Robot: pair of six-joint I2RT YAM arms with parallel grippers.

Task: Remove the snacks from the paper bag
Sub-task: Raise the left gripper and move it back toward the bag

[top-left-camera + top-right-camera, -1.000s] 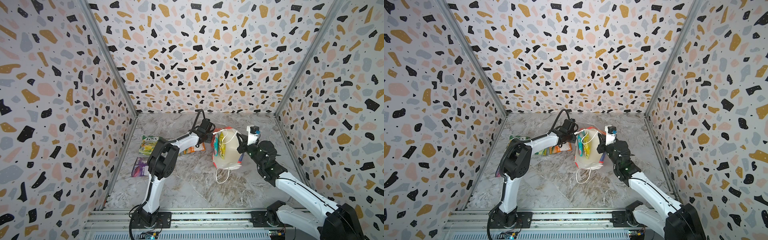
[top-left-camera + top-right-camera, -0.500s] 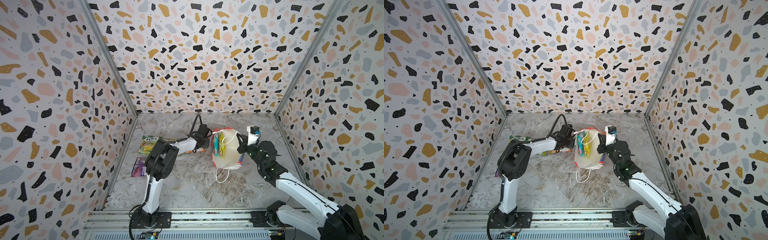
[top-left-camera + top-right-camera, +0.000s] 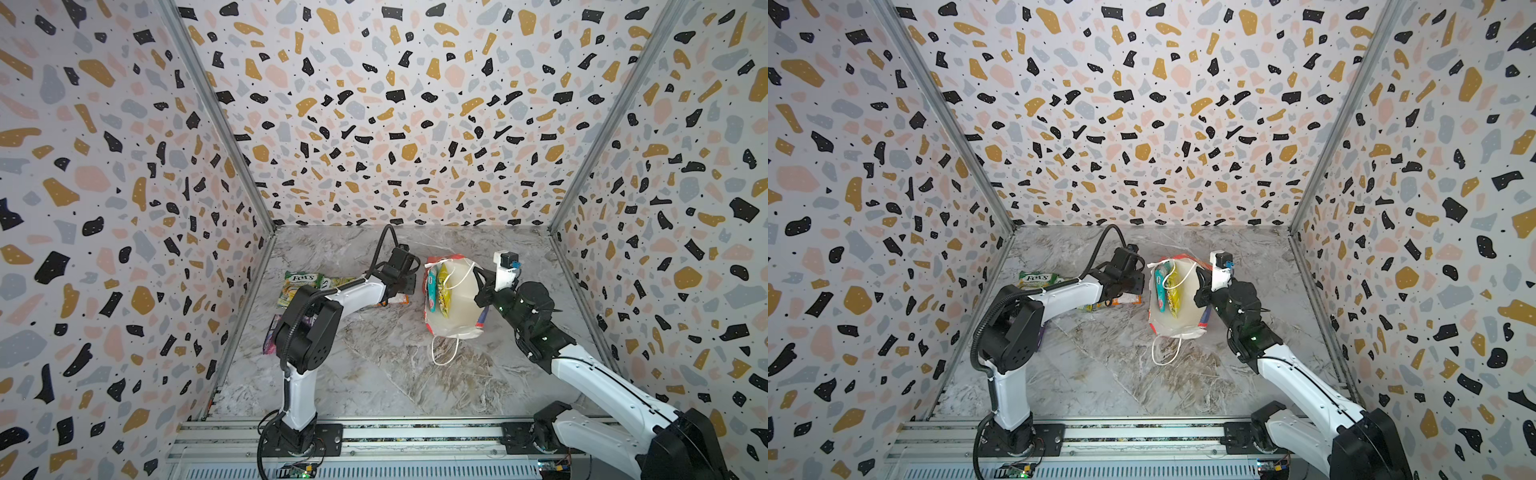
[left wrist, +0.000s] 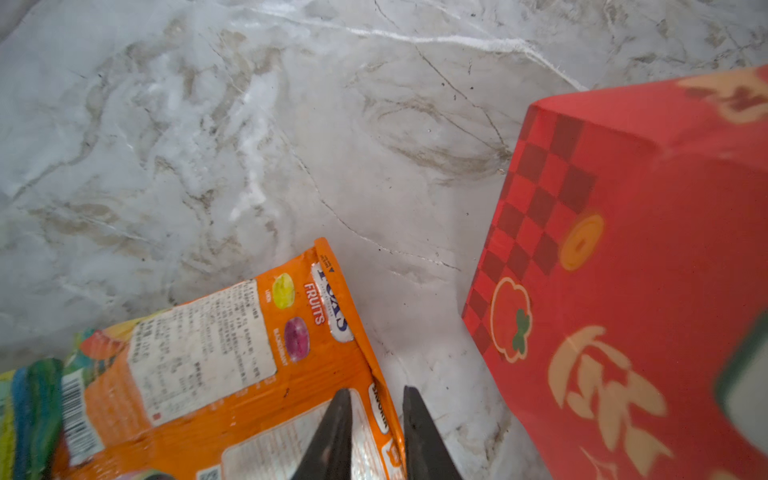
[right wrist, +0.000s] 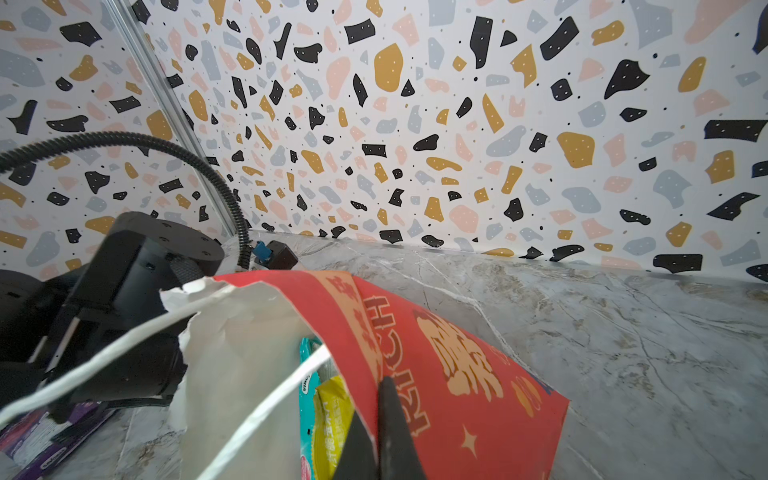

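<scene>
snacks are seen both inside and outside the paper bag. two packets are stood on edge inside it, against its left wall in both top views — a teal-red packet and a yellow packet, pressed side by side. the bag, red outside with yellow characters and white inside, is set near the middle of the marble table, its mouth turned up toward the top cameras. in the right wrist view its rim is seen torn at one corner. one white cord handle is draped on the table at the near side, and the other cord is looped across the mouth.

the right gripper is closed on the bag's right wall at the rim, one finger inside and one outside.

the left gripper is held low just left of the bag, apart from it. its fingers are held slightly open above the edge of an orange packet — only a slim gap is seen between them, with nothing gripped in it. the packet is laid on the table with its white sticker facing up. a green-yellow fox's packet is laid flat farther left, a second fox's packet is partly covered by the left arm, and a purple packet is found nearer the front by the left wall, mostly hidden behind the arm's elbow.
</scene>
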